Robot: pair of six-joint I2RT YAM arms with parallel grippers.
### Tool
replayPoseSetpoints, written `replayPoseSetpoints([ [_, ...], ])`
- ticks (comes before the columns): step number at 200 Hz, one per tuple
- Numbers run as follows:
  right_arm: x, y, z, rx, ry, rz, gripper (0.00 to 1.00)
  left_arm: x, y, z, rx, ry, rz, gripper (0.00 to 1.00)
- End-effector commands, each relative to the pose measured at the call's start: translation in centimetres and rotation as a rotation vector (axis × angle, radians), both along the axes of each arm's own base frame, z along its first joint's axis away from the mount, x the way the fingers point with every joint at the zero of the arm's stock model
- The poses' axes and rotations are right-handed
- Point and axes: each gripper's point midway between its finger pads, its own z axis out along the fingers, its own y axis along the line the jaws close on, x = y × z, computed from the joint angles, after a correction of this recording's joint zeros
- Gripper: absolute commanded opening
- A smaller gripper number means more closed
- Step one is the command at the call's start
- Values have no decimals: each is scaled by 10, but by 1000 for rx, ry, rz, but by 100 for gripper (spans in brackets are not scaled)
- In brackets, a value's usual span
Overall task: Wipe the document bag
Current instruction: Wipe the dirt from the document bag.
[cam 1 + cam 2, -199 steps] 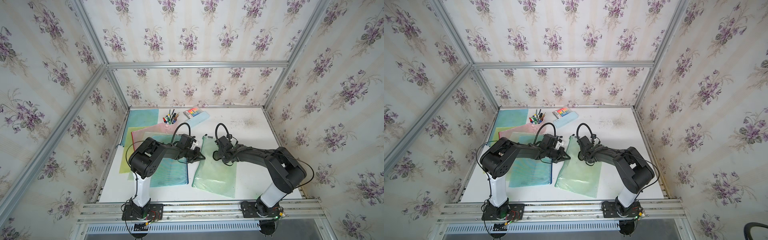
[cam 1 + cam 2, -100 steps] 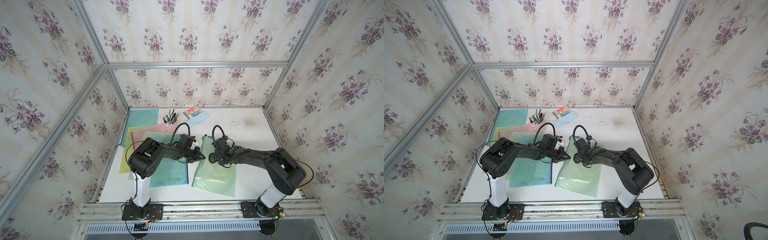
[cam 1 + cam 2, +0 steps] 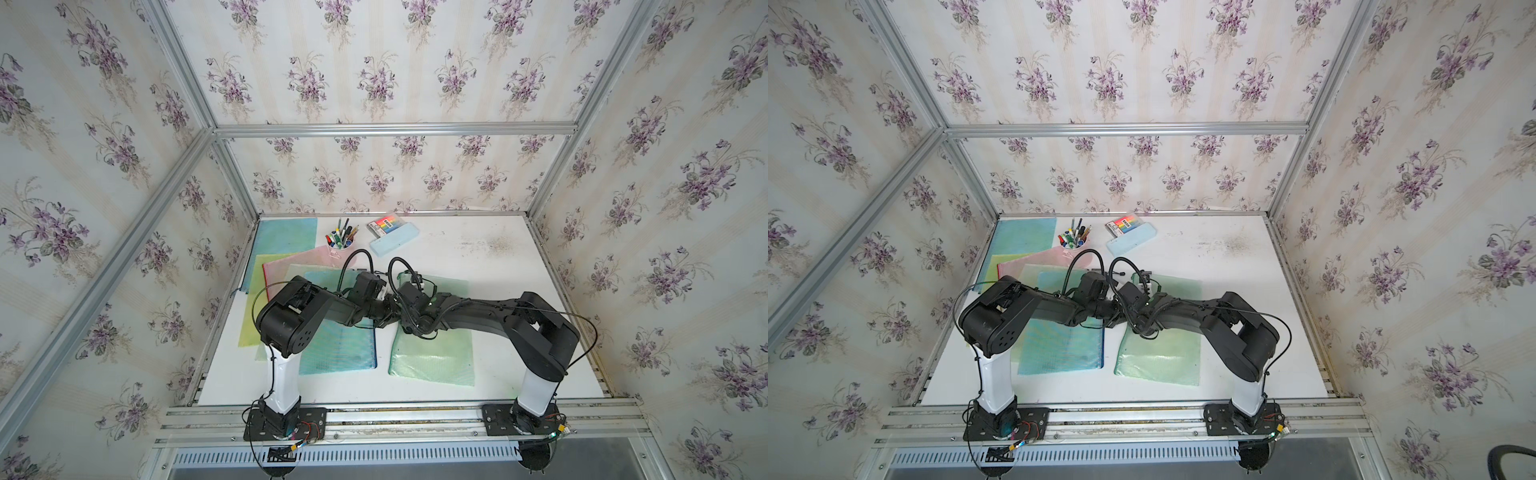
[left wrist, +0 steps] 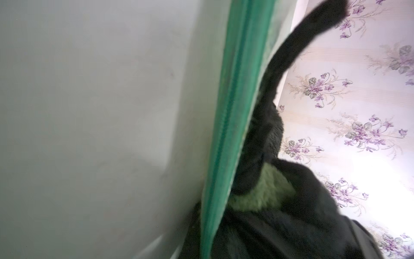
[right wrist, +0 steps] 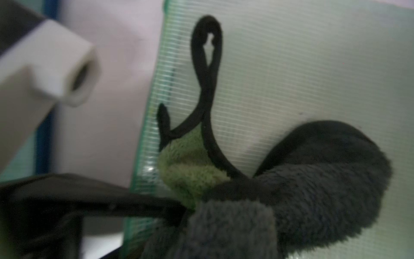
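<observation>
The green document bag [image 3: 432,357] lies on the tabletop [image 3: 498,266], at 5 o'clock from the pen cup [image 3: 340,245], with the left jaws closed at its 9 o'clock zipper edge and the right jaws clamping a plush cloth [image 5: 302,190] against it.

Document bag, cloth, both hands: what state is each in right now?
document bag: lying on the table, cloth on it
cloth: bunched, pressed onto the bag
left hand: shut, at the bag's zipper edge
right hand: shut on the cloth
pen cup: upright
</observation>
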Motion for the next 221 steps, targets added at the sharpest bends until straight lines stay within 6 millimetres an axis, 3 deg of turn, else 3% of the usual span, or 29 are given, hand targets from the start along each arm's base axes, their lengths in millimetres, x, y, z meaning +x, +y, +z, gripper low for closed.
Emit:
replayPoseSetpoints([
  [1, -18, -40, -30, -49, 85, -81, 21, 8, 5, -7, 17, 18, 79, 0],
  [12, -18, -68, -35, -64, 92, -144, 21, 6, 6, -7, 16, 21, 79, 0],
  [37, -4, -131, -22, -163, 48, -274, 22, 3, 9, -10, 19, 23, 82, 0],
  [53, 7, -153, -9, -196, 30, -316, 22, 1, 9, -12, 18, 28, 83, 0],
  [71, 20, -135, 14, -130, -19, -287, 22, 0, 9, -14, 13, 35, 83, 0],
  [86, 25, -92, 38, -7, -81, -226, 22, 0, 9, -16, 12, 40, 88, 0],
  [95, 21, -55, 49, 82, -99, -170, 22, 1, 9, -17, 10, 42, 92, 0],
  [108, 15, -10, 51, 179, -94, -106, 22, 2, 8, -19, 5, 50, 97, 0],
  [129, 12, 19, 27, 202, -40, -84, 22, 3, 7, -19, -8, 57, 104, 0],
  [141, 11, 16, 8, 157, -14, -87, 22, 3, 6, -19, -11, 57, 104, 0],
  [157, 15, -7, -11, 62, -7, -126, 22, 3, 6, -17, -13, 53, 101, 0],
  [171, 19, -39, -15, 4, -9, -185, 22, 1, 8, -16, -4, 50, 96, 0],
  [195, 31, -111, -3, -58, -26, -320, 21, -2, 9, -16, 5, 43, 84, 0],
  [208, 41, -117, 8, -9, -40, -333, 22, -2, 9, -17, 13, 42, 72, 0],
  [221, 58, -92, 26, 58, -79, -286, 22, -3, 8, -19, 12, 48, 68, 0],
])
